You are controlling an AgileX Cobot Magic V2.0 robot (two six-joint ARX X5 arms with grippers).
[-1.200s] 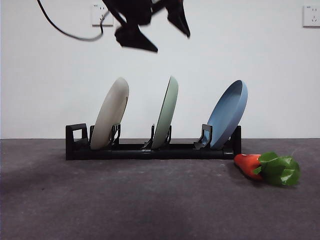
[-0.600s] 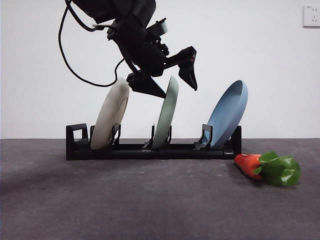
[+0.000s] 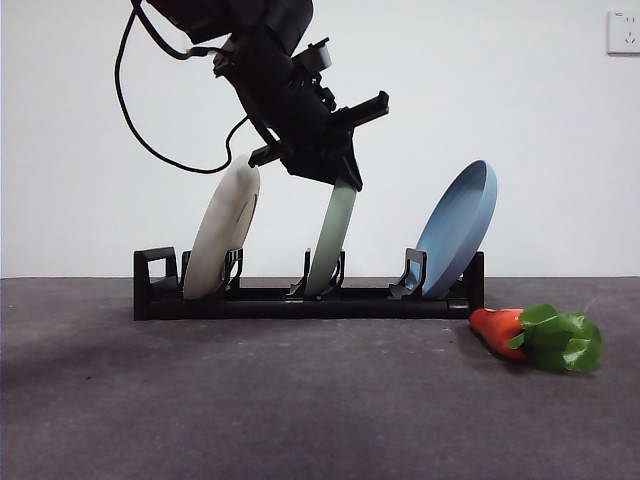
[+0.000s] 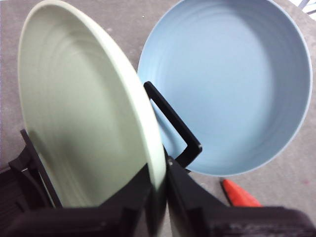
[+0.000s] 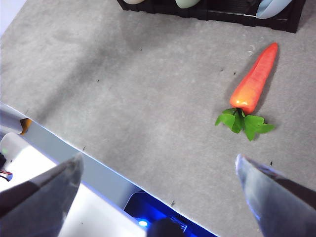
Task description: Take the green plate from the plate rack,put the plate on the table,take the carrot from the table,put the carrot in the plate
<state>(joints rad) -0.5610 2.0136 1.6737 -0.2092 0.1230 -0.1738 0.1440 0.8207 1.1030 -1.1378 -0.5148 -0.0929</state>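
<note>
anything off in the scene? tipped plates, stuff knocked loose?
Nothing stands out. All three plates lean in the plate rack; the left gripper is clamped on the green plate rim. The carrot lies on the table past the rack's end, intact. The right gripper waits open.

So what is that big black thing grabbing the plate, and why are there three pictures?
It is a robot arm. Its left gripper has its two jaws closed on the rim of the green plate, which stands in the plate rack between a white plate and a blue plate. One picture looks across the table from the front. The other two come from cameras on the robot's wrists. The right gripper waits open above the table, near the toy carrot.
</note>
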